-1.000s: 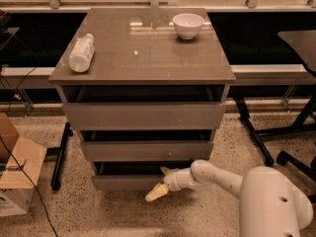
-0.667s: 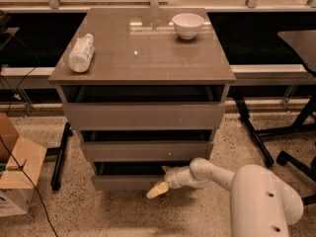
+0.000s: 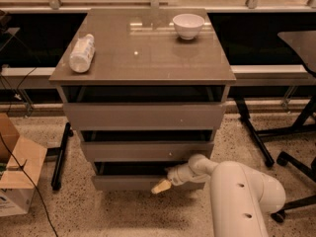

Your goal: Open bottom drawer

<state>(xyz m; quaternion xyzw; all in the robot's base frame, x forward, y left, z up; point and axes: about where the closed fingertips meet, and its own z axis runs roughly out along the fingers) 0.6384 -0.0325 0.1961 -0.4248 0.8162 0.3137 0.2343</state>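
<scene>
The bottom drawer (image 3: 123, 182) is the lowest, narrowest taupe-grey front of the cabinet, near the floor. A dark gap shows above its top edge. My white arm reaches in from the lower right. My gripper (image 3: 162, 185) with tan fingertips sits in front of the drawer's front, right of its middle, at its top edge. The middle drawer (image 3: 145, 151) and the top drawer (image 3: 143, 116) are above it.
A white bowl (image 3: 188, 25) and a lying plastic bottle (image 3: 82, 53) rest on the cabinet top (image 3: 143, 58). A cardboard box (image 3: 15, 174) stands on the floor at the left. Black chair or table legs (image 3: 256, 137) stand at the right.
The view has not moved. My gripper stays at the bottom drawer's top edge, with little visible shift.
</scene>
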